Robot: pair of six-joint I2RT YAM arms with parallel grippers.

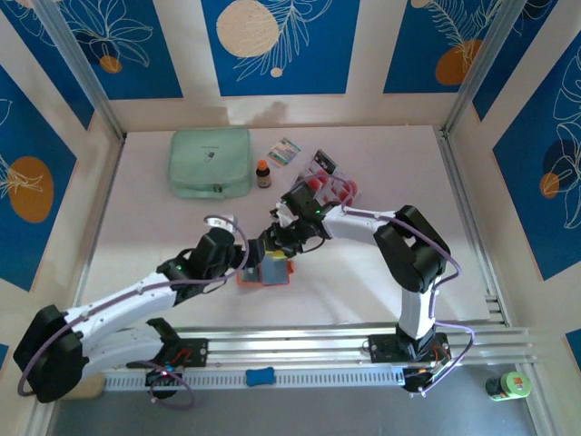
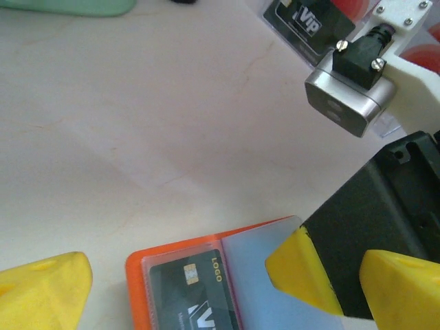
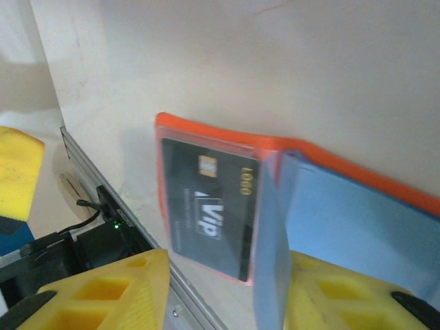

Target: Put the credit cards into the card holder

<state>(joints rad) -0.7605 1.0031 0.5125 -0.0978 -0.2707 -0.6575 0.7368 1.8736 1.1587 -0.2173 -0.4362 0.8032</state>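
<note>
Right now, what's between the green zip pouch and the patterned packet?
A small brown bottle stands upright there, beside the green zip pouch, short of the patterned packet. Top external view shows it.

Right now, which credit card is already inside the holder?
The dark VIP card, sitting in a clear pocket of the orange card holder. The other credit cards stand in a clear rack farther back.

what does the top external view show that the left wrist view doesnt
Top external adds the patterned packet, the rail along the near edge and a green-capped container beyond it. Left wrist adds the LOGO lettering on the dark card tucked in a clear pocket. Both share the orange card holder lying open, the other credit cards and the mint-green pouch.
</note>
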